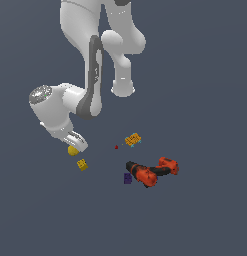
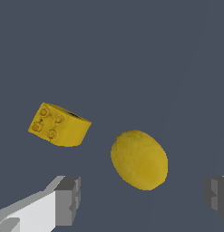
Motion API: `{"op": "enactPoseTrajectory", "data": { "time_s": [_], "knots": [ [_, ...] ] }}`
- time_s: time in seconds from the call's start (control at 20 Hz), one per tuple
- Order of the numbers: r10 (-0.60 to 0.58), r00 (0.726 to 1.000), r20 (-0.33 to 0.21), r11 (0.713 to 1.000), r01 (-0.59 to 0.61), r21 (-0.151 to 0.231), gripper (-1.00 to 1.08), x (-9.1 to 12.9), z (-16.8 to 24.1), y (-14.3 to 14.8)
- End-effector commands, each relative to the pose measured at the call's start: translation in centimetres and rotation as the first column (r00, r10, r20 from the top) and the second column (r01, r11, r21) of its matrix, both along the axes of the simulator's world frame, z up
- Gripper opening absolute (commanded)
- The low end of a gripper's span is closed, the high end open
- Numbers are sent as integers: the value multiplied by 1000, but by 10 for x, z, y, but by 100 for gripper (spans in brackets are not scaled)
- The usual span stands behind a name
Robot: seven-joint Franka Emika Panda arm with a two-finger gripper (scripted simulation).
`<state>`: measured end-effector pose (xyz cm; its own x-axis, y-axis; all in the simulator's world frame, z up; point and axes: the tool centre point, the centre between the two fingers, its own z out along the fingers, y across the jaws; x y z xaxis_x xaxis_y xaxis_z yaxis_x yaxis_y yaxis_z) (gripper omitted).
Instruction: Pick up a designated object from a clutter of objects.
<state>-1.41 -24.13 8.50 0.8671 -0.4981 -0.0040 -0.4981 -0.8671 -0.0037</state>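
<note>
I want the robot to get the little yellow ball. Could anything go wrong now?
Maybe. The gripper is open, and its fingers sit either side of the yellow ball without touching it. The ball is round, so it might roll or squirt out when the fingers squeeze. Also, the yellow studded block lies close beside the ball, so one finger might bump it on the way down. The drill is far off, so it looks safe.

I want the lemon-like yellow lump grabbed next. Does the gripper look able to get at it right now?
Probably yes. The gripper is open, and in the wrist view the yellow lump sits ahead between its fingers, unobstructed. The studded yellow block lies apart to one side.
</note>
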Motion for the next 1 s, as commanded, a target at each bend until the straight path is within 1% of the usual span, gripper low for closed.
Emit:
{"op": "enactPoseTrajectory", "data": {
  "time_s": [0.0, 0.35, 0.75, 0.95],
  "knots": [
    [-14, 1000, 2, 1000, 14, -4, 100, -2, -5, -7],
    [-14, 1000, 0, 1000, 15, -4, 100, -3, -11, -7],
    [-17, 1000, 1, 1000, 17, -5, 100, -4, -47, -8],
    [-17, 1000, 1, 1000, 17, -5, 100, -4, -56, -8]
  ]
}}
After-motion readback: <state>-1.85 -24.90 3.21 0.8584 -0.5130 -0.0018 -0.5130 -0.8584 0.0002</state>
